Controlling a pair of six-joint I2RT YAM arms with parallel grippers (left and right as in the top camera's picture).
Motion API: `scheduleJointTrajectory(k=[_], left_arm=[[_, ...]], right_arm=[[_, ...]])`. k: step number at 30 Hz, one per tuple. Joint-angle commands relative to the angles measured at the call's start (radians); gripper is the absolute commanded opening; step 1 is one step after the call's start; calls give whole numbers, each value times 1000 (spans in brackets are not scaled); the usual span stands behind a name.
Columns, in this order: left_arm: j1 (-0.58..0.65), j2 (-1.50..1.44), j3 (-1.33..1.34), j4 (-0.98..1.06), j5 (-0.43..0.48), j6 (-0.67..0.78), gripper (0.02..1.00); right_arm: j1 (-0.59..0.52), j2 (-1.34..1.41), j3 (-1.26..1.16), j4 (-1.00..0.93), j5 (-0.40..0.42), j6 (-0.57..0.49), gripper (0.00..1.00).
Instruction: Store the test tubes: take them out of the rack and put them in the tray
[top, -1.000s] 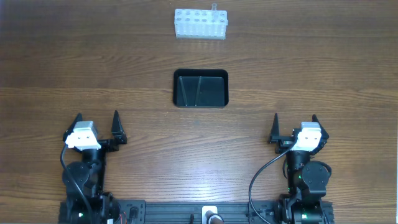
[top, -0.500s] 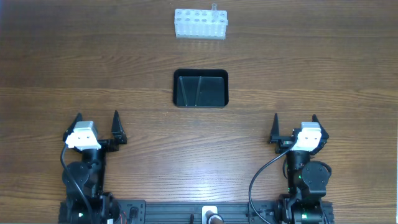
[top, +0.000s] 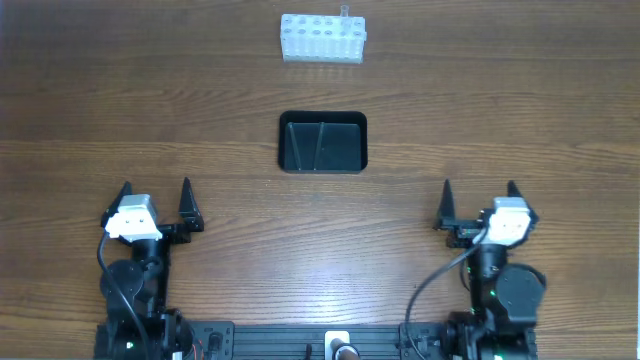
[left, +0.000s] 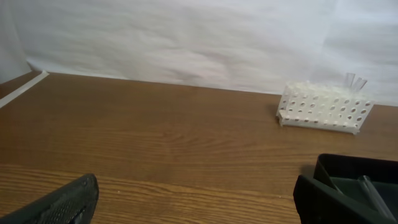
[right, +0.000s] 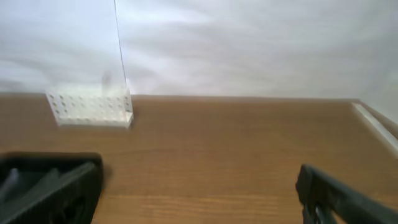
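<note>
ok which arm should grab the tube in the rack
Right, probably: the tube stands at the rack's right end, nearer the open right gripper. The left gripper is open too, but farther across.

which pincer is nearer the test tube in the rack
Right. The right pincer sits near its base, right of the test tube; the left pincer sits farther off to its left.

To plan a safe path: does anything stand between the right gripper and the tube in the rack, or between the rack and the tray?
Nothing visible does. Bare table lies between the right gripper and the test tube standing in the rack, and also between the rack and the tray.
</note>
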Motion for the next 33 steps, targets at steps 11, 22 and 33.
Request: scheduleJointTrajectory(k=[11, 22, 33], left_arm=[[5, -9, -5, -3, -8, 18, 996], [5, -9, -5, -3, -8, 18, 998], [5, -9, -5, -3, -8, 18, 998]], right_arm=[[0, 792, 1108, -783, 294, 21, 991], [72, 1287, 1401, -745, 99, 31, 993], [300, 1666, 1426, -336, 287, 112, 993]])
